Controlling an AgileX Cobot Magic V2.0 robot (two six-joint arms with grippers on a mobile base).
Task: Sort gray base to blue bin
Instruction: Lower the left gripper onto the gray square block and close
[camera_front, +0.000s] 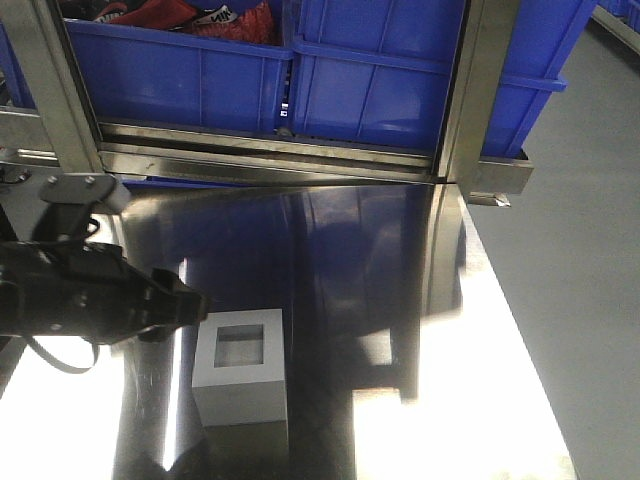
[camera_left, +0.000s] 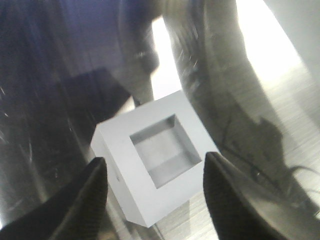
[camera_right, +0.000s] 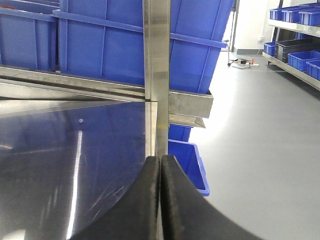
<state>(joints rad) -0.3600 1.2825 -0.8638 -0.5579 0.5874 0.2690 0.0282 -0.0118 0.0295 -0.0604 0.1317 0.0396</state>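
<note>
Just beside gray base (camera_front: 240, 385), left claw (camera_left: 155, 161)

The right gripper (camera_right: 160, 162) — its black fingers (camera_right: 135, 210) pressed together — hangs over the steel table (camera_right: 75, 150), facing a steel post (camera_right: 156, 75) with a blue bin (camera_right: 195, 50) on the rack (camera_right: 190, 102) behind it.

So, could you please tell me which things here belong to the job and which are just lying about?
Job: gray base; open left claw by it; blue bins on the rack, target unclear.
Lying about: red items in one bin; floor bin under the table; shut right claw.
</note>
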